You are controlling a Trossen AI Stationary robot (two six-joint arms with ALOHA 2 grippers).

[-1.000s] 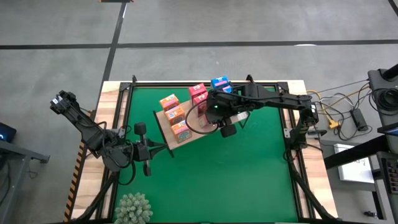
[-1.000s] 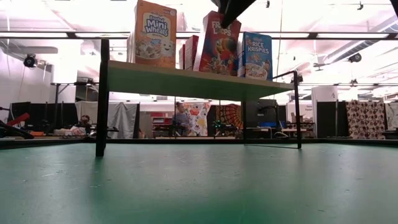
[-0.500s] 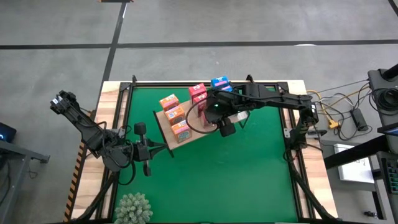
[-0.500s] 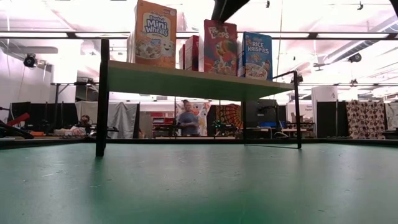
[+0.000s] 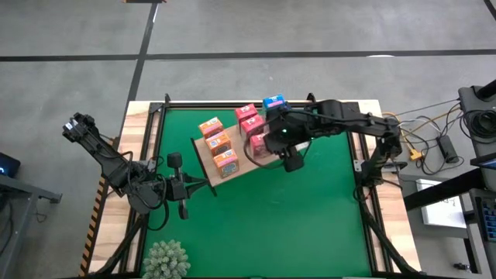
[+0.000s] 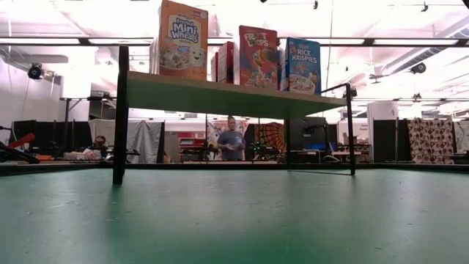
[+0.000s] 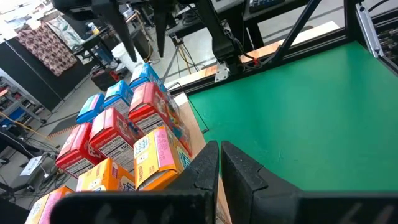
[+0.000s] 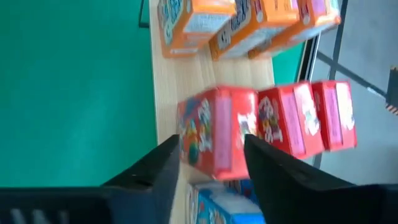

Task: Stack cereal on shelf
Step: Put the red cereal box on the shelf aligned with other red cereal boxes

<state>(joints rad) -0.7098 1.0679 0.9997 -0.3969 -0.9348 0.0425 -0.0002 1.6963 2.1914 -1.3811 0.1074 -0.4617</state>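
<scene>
Cereal, a small pink-red cardboard box [image 8: 219,132], now stands at the end of the red row on the wide light-wood shelf [image 5: 246,170], because the right hand [image 5: 288,160] has let go, fingers apart, and pulled back.

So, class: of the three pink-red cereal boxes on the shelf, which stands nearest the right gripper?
The end pink-red box facing the mat: the right gripper hangs open just off it, the other two lining up behind.
</scene>
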